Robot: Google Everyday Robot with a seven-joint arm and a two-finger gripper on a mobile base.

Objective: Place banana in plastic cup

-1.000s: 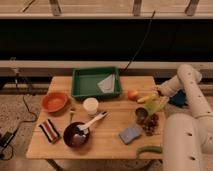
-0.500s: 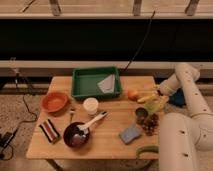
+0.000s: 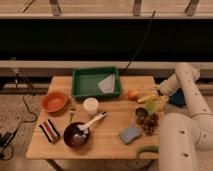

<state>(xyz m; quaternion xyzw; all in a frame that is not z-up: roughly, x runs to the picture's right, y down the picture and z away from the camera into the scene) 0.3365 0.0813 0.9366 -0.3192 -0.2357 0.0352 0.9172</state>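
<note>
The banana [image 3: 146, 98] is small and yellow. It lies on the wooden table [image 3: 107, 142] near the right edge, just right of an orange fruit [image 3: 133, 94]. The plastic cup [image 3: 90, 106] is white and stands upright near the table's middle, in front of the green tray. My gripper [image 3: 156, 98] hangs at the end of the white arm, low over the right end of the banana, right at it. The cup is well to the gripper's left.
A green tray [image 3: 85, 85] holding a white cloth sits at the back. An orange bowl [image 3: 54, 101] is at the left. A dark bowl with a white spoon [image 3: 77, 134], a striped object [image 3: 49, 130], a blue sponge [image 3: 131, 133], a tin can [image 3: 141, 115], grapes [image 3: 150, 124] and a long green vegetable [image 3: 147, 149] lie in front.
</note>
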